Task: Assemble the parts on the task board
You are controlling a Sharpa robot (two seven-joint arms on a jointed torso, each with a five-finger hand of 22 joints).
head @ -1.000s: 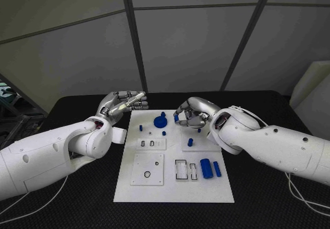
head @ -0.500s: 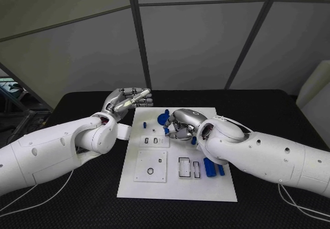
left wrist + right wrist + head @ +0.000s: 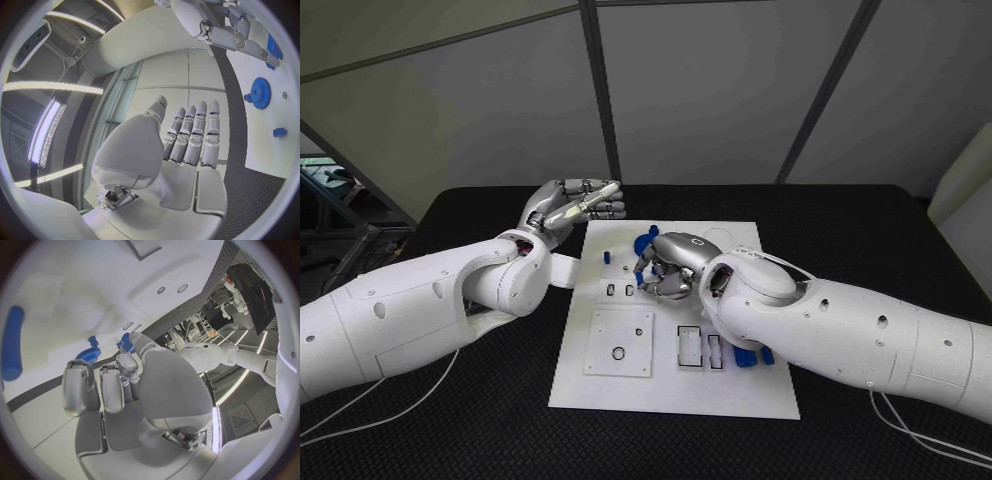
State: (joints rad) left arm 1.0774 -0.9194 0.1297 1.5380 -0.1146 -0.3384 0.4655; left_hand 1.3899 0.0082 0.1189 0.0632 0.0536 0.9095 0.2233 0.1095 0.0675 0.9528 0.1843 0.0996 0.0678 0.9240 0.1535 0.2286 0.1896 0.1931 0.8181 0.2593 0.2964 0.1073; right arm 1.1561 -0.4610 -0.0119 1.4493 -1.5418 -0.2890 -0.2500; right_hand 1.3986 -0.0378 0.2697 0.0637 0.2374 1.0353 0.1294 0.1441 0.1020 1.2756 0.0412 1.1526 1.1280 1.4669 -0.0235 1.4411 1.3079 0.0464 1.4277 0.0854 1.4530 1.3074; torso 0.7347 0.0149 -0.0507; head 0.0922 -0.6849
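- Head view: right hand [image 3: 672, 268] hovers low over upper middle of board [image 3: 733, 395], fingers curled in; a blue part [image 3: 127, 341] sits at its fingertips in right wrist view, looks pinched, likely being carried to a slot.
- Gear [image 3: 643, 247] stands on board just behind right hand; slotted white plate at the fingertips is likely the target area.
- Left hand [image 3: 574, 205] raised off board's far left corner, fingers together and straight, holds nothing; parked clear, judged.
- Blue cylinders [image 3: 738, 354] lie near board's right edge, half hidden by right arm, still to be placed.
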